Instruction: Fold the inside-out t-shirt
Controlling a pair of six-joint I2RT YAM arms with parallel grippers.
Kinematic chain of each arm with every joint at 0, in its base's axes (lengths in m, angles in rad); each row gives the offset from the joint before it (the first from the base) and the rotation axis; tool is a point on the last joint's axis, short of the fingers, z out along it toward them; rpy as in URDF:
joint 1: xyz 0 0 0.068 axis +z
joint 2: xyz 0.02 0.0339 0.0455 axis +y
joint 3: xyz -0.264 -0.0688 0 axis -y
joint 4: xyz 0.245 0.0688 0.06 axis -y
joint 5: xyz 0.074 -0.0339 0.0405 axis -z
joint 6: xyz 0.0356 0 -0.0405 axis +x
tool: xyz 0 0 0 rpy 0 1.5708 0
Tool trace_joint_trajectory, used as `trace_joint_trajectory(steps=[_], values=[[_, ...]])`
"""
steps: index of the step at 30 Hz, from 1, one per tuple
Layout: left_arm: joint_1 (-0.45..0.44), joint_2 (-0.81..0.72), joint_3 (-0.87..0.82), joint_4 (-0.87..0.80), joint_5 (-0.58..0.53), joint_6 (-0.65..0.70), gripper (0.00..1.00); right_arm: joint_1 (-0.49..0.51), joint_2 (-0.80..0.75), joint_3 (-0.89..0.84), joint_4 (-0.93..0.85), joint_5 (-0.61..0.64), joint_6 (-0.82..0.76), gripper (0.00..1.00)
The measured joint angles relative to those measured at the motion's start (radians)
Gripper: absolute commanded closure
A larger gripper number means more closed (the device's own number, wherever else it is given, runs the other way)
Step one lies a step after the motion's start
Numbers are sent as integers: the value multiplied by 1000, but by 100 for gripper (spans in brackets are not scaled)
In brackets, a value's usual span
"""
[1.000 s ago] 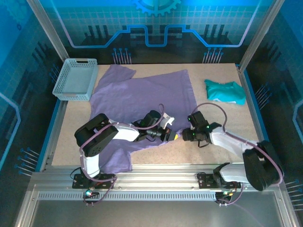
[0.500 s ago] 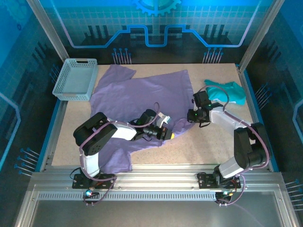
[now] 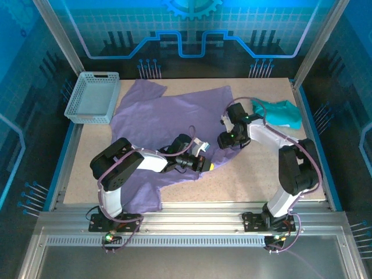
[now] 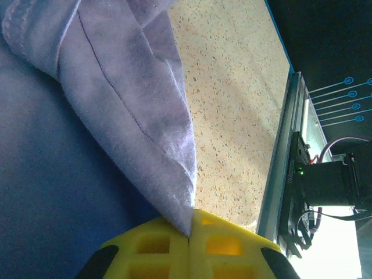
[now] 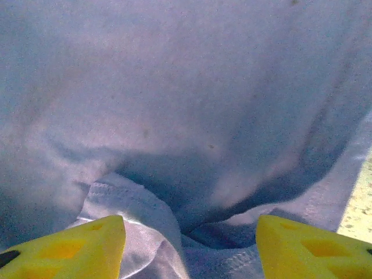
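Observation:
The lavender-purple t-shirt [image 3: 174, 119] lies spread and rumpled across the middle of the table, one part reaching the front edge at the left. My left gripper [image 3: 204, 164] is shut on the t-shirt's near right edge; in the left wrist view a fold of the fabric [image 4: 139, 116] runs into the closed yellow fingers [image 4: 226, 244]. My right gripper [image 3: 225, 139] is open at the shirt's right side. Its yellow fingertips [image 5: 75, 247] stand wide apart over a bunched hem [image 5: 174, 232] in the right wrist view.
A light blue basket [image 3: 93, 97] stands at the back left, touching the shirt's edge. A small teal-green garment [image 3: 278, 111] lies at the back right. Bare speckled tabletop [image 3: 256, 180] stretches in front of the right arm.
My right arm has swung from the near middle of the table back and left, its gripper now over the shirt's right side. The left gripper has stayed put, holding the fabric.

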Motion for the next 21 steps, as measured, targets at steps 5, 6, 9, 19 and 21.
trace_joint_trajectory(steps=[5,6,9,19,21], values=[[0,1,0,0,0,0,100,-2,52,40,-53,-77,-68,40],[0,1,0,0,0,0,100,-2,68,50,-60,-84,-78,41],[0,1,0,0,0,0,100,-2,112,76,-74,-105,-101,47],[0,2,0,0,0,0,100,-3,169,129,-80,-152,-150,82],[0,2,0,0,0,0,100,-11,169,130,-80,-160,-147,88]])
